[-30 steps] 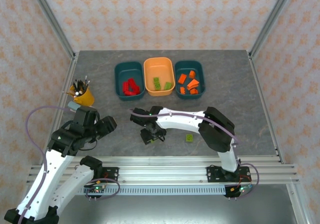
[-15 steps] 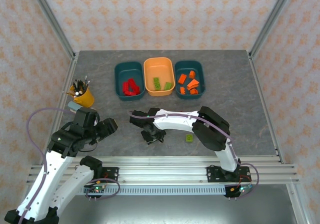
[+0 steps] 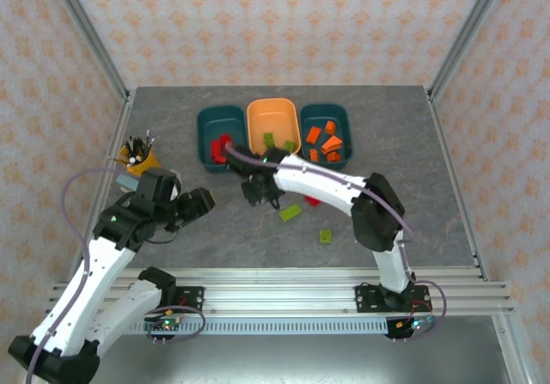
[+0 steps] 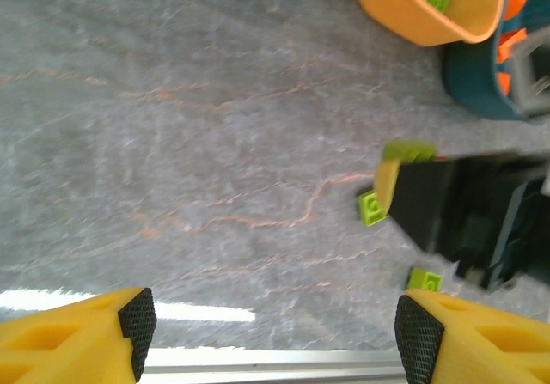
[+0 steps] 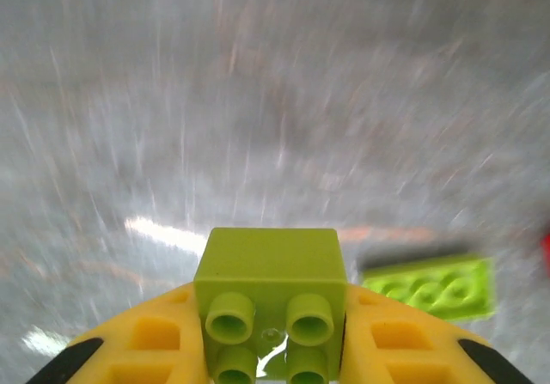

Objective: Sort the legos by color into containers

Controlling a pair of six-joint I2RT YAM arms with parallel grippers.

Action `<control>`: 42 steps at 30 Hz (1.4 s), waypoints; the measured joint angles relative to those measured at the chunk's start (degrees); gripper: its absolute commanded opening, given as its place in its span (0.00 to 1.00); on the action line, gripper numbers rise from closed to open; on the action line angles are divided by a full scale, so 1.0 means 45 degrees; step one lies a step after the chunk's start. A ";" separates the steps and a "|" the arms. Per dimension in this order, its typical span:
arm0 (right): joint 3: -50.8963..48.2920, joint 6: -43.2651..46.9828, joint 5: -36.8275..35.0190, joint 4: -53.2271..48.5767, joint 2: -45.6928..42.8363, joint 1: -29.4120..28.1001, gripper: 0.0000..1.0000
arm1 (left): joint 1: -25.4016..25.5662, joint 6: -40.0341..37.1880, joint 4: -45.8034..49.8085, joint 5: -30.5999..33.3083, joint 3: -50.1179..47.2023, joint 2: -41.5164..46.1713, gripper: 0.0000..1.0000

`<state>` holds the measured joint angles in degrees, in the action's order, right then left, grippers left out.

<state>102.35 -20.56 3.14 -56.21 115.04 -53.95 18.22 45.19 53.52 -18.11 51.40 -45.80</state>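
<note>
Right gripper (image 3: 258, 192) clenched on square green brick (image 5: 269, 259), just off near-left corner of orange tub (image 3: 273, 116). Left gripper (image 4: 273, 331) spread wide and empty, well left of orange tub. Loose on table (image 3: 412, 186), all on near side of orange tub: oblong green brick (image 3: 290, 213), small green brick (image 3: 326, 236), red brick (image 3: 311, 200). Bricks likely light, rigid, smooth-sided, not fragile. May twist or slip if pinched off-centre. Best hold: two flat opposite sides, squarely, below studs.

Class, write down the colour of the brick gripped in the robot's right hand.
Lime green; the brick shows best in the right wrist view.
</note>
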 measured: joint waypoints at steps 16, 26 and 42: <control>0.7893 0.1185 -0.0447 -0.0690 0.5489 0.4085 0.29 | 0.0039 0.0000 -0.4265 -0.0277 0.4337 -0.6873 0.78; 1.0210 0.1647 0.0398 -0.0306 0.7839 0.4949 0.39 | 0.0039 -0.0073 -0.4784 -0.0321 0.5741 -0.9063 0.78; 1.0025 0.1729 0.0617 -0.0180 0.7193 0.4823 0.51 | 0.0053 -0.0544 -0.4396 -0.0316 0.5761 -0.8961 0.77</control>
<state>147.46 -12.78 5.91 -57.01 147.41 -32.25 18.46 42.74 33.74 -19.53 77.32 -86.13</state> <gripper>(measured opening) 0.516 0.774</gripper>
